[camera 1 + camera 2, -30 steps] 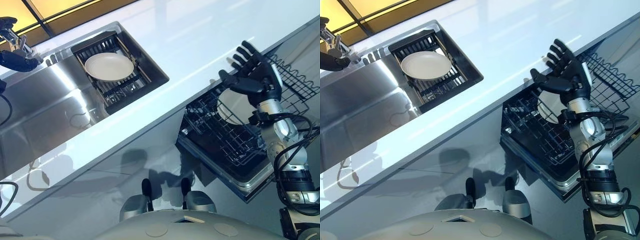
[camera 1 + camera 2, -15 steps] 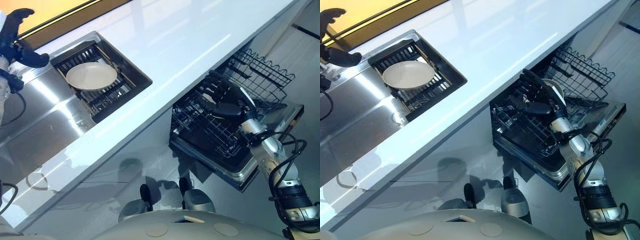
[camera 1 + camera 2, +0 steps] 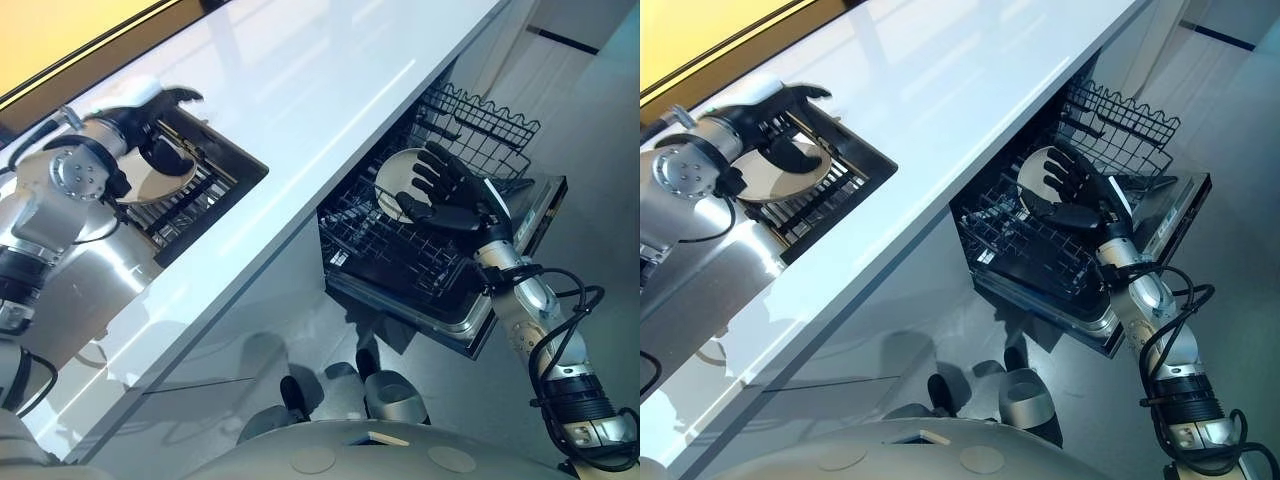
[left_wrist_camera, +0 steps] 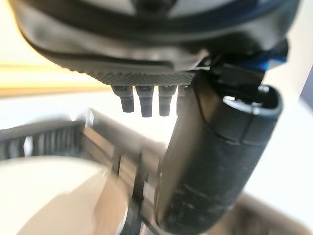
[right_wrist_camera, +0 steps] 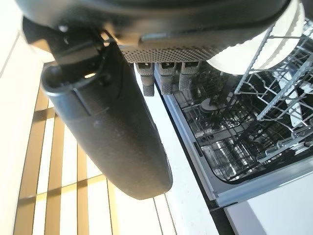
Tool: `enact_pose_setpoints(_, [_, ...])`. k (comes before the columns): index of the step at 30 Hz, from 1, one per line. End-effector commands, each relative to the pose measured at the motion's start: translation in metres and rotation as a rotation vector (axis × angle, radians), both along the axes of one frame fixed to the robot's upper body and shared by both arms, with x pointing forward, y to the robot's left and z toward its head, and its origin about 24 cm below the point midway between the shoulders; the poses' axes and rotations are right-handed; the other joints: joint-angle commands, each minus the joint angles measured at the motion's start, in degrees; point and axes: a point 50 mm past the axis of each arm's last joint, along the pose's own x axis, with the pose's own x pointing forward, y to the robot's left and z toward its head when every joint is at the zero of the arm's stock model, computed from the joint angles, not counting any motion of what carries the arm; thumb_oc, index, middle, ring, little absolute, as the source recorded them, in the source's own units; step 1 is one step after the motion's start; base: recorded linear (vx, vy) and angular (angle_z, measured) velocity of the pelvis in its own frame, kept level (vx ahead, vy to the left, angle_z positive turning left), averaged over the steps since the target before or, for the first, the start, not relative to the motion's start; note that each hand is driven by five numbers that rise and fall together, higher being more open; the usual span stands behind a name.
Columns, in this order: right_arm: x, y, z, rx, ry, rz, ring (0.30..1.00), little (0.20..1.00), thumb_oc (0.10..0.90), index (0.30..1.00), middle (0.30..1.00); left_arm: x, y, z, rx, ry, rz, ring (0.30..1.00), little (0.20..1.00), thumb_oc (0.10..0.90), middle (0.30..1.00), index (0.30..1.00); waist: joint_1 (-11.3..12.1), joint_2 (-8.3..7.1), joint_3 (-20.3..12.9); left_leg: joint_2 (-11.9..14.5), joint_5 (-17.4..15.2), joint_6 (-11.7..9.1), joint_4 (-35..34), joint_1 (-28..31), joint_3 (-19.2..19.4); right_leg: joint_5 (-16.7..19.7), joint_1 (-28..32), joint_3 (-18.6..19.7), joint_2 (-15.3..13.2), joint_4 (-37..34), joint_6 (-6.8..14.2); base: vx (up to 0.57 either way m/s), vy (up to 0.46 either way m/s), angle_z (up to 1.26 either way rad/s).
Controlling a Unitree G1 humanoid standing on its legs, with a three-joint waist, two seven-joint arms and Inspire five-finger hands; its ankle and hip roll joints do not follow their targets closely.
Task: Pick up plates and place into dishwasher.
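Note:
A white plate (image 3: 165, 180) lies flat on the black rack (image 3: 215, 185) set in the sink. My left hand (image 3: 170, 98) hovers just over it, open, with the thumb (image 4: 220, 161) and fingers stretched above the plate's rim (image 4: 49, 196). A second white plate (image 3: 392, 188) stands on edge in the dishwasher's lower rack (image 3: 400, 260). My right hand (image 3: 450, 195) is right beside that plate with its fingers spread, open and holding nothing. The right wrist view has the standing plate (image 5: 274, 44) at the upper right, beside the fingers.
The white countertop (image 3: 300, 90) runs between the sink and the dishwasher. The dishwasher's upper wire basket (image 3: 480, 125) sits behind the right hand, and the open door (image 3: 520, 260) juts out below it. Grey floor lies under the counter.
The camera has swung right. My left arm came from the far left by the tap to above the sink plate. My right hand has dropped to the lower rack beside the standing plate.

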Motion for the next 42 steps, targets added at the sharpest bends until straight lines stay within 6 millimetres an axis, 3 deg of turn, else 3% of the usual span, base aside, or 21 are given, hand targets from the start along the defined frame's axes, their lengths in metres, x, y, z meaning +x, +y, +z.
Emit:
enact_pose_setpoints(1, [0.012, 0.015, 0.075, -0.012, -0.368, 0.065, 0.900, 0.900, 0.800, 0.900, 0.900, 0.010, -0.008, 0.067, 0.089, -0.181, 0.008, 0.900, 0.900, 0.800, 0.900, 0.900, 0.5, 2.42, -3.1, -6.5, -7.9, 5.0, 2.9, 0.3, 1.0, -4.1, -3.7, -2.5, 1.8, 8.3, 5.1, 0.00, 0.000, 0.00])
enact_pose_setpoints(9, [0.014, 0.011, 0.071, -0.017, -0.345, 0.033, 0.900, 0.900, 0.800, 0.900, 0.900, 0.010, 0.002, 0.059, 0.119, -0.093, 0.070, 0.900, 0.900, 0.800, 0.900, 0.900, 1.0, 2.26, -2.7, -6.6, -7.7, 5.1, 2.9, 0.1, 0.4, -4.1, -3.4, -2.9, 1.8, 7.7, 5.0, 0.00, 0.000, 0.00])
enact_pose_setpoints(16, [0.009, 0.007, 0.062, -0.023, -0.309, 0.001, 0.900, 0.900, 0.800, 0.900, 0.900, -0.003, 0.015, 0.068, 0.046, -0.178, 0.097, 0.900, 0.900, 0.800, 0.900, 0.900, 2.3, 2.14, -2.2, -6.7, -7.4, 5.1, 3.0, -0.3, -0.8, -4.5, -3.2, -3.7, 1.9, 7.4, 4.6, 0.00, -0.006, 0.01])
enact_pose_setpoints(23, [0.004, 0.006, 0.053, -0.012, -0.281, -0.009, 0.900, 0.900, 0.800, 0.900, 0.900, -0.023, 0.031, 0.066, 0.208, -0.331, 0.133, 0.900, 0.900, 0.800, 0.900, 0.900, 3.8, 1.65, -2.0, -6.6, -7.1, 5.2, 2.6, -0.3, -2.0, -4.9, -2.7, -4.7, 2.0, 7.2, 4.2, -0.01, -0.012, 0.06])
enact_pose_setpoints(26, [0.004, 0.009, 0.052, -0.007, -0.281, -0.003, 0.900, 0.900, 0.800, 0.900, 0.900, -0.027, 0.033, 0.056, 0.280, -0.343, 0.141, 0.900, 0.900, 0.800, 0.900, 0.900, 4.2, 1.32, -2.0, -6.6, -6.9, 5.2, 2.4, -0.3, -2.5, -5.0, -2.7, -5.0, 2.1, 7.3, 4.0, 0.00, -0.024, 0.07])
enact_pose_setpoints(37, [0.009, 0.024, 0.053, 0.003, -0.298, 0.050, 0.900, 0.900, 0.800, 0.900, 0.900, -0.014, 0.018, -0.016, 0.411, -0.134, 0.151, 0.900, 0.900, 0.800, 0.900, 0.900, 4.1, 0.19, -1.8, -6.4, -6.9, 5.3, 2.4, -0.1, -2.7, -5.2, -2.9, -5.7, 2.3, 8.2, 4.0, 0.00, -0.007, 0.00])
enact_pose_setpoints(42, [0.012, 0.030, 0.051, 0.008, -0.286, 0.087, 0.900, 0.900, 0.800, 0.900, 0.900, -0.006, 0.013, -0.026, 0.445, -0.148, 0.188, 0.900, 0.900, 0.800, 0.900, 0.900, 3.5, -0.18, -1.8, -6.4, -7.2, 5.4, 2.6, 0.1, -1.7, -5.2, -2.9, -6.1, 2.2, 8.3, 4.1, 0.03, -0.009, -0.05])
